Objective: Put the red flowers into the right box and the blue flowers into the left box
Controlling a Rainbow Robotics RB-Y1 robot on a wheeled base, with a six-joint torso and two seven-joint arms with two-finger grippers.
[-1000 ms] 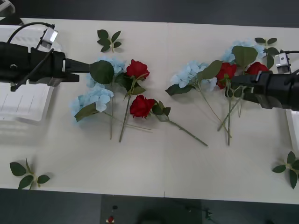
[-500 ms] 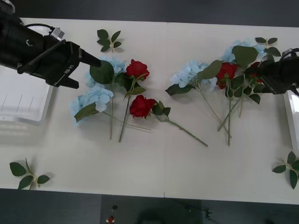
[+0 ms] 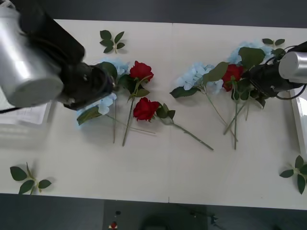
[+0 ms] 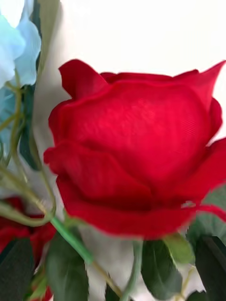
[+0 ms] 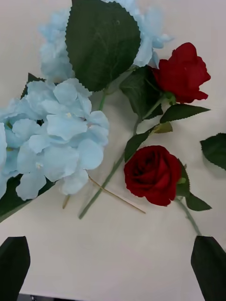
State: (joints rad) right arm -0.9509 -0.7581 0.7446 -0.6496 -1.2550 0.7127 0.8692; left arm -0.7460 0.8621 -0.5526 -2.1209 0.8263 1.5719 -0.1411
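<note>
Two red flowers (image 3: 141, 70) (image 3: 145, 109) lie left of the table's middle, and two more red flowers lie at the right. Blue flowers (image 3: 101, 99) lie at the left, with more blue flowers (image 3: 194, 75) right of centre. My left gripper (image 3: 108, 81) hangs over the left blue flowers (image 5: 61, 141); its black fingers (image 5: 209, 268) are open, with both roses (image 5: 153, 174) beside them. My right gripper (image 3: 253, 80) hovers over the right bunch, open, close above a red rose (image 4: 136, 146). The left box (image 3: 29, 115) is mostly hidden by my arm. A thin white edge of the right box (image 3: 301, 120) shows.
Flowerless leaf sprigs lie at the back left (image 3: 112, 40), front left (image 3: 29, 178), front right (image 3: 297, 172) and back right (image 3: 273, 43). Long green stems (image 3: 192, 135) trail toward the table's front. The table's front edge is bare between the sprigs.
Both arms have swung from lying flat to pointing down. The left one now covers part of the left blue flowers; the right one has closed in over the right roses.
</note>
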